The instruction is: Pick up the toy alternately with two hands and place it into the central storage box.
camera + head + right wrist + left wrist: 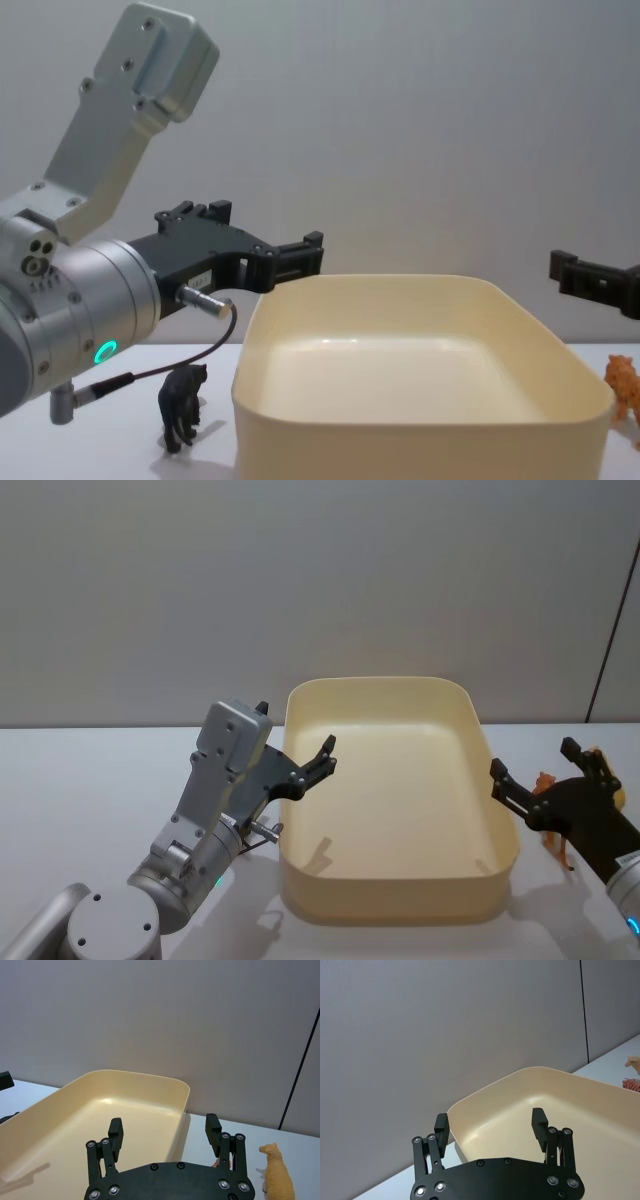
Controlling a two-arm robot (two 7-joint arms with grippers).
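The central storage box point(300, 780) is a cream-yellow tub in the middle of the table, with nothing inside it. My left gripper point(295, 732) hovers open and empty over the box's left rim point(485, 1097); its fingers point(441, 1125) stand wide apart. My right gripper point(535, 760) hangs open and empty just right of the box point(175, 1091). A black toy animal point(180, 405) stands on the table left of the box point(400, 430). A tan toy animal point(277, 1177) and an orange toy point(545, 781) stand to the right, under the right gripper.
A grey wall rises behind the white table point(80, 780). The left arm's silver body point(70, 300) with its green ring light fills the near left. A dark vertical seam point(610, 630) runs down the wall at the right.
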